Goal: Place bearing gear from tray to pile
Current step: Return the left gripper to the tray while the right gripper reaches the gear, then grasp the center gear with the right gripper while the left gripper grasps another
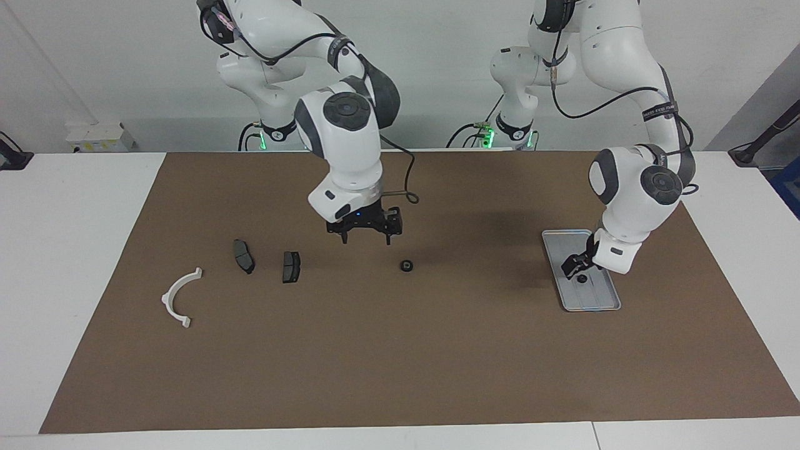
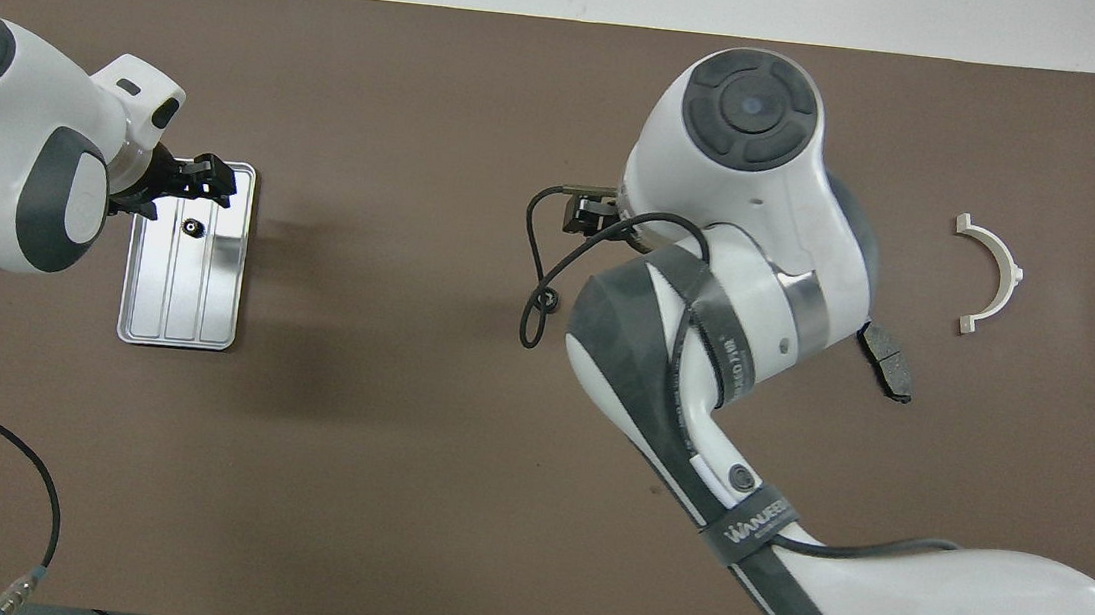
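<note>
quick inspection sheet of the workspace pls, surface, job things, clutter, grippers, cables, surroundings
surface: brown mat on a white table.
job's things: tray at the left arm's end, one small dark gear in it; another gear on the mat mid-table; white bracket and two dark pads at the right arm's end.
clutter: nothing seen.
grippers: left gripper over the tray, by its gear; right gripper open, over the mat near the mid-table gear.
cables: black cable looping off the right arm's wrist.
surroundings: white wall, green lights at the arm bases.

Small black gear (image 1: 582, 279) in tray (image 1: 599, 301)
</note>
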